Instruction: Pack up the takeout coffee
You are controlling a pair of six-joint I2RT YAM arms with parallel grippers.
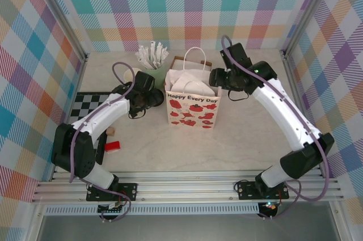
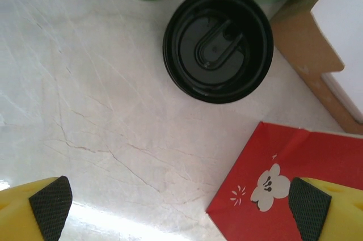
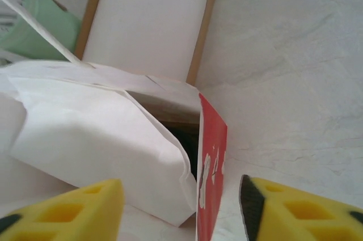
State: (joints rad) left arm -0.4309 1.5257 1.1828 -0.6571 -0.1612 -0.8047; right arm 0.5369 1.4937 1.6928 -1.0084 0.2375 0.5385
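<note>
The overhead view puts an arm on each side of the gift bag point(image 1: 193, 108). The left wrist view adds the takeout coffee point(image 2: 218, 44), black lid up, standing on the table point(image 2: 85, 110) just outside the bag. The left gripper point(image 2: 180, 207) hangs above it, spread wide and empty. The right gripper point(image 3: 181, 207) is parted over the bag's mouth and grips nothing.

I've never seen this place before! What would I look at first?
Probably the white paper bag with red pictures and "Happy Every Day" on it, standing in the middle of the table. Then the rainbow checked walls all around. In the left wrist view, a round black lid sits beside the bag, ahead of the open left gripper.
</note>
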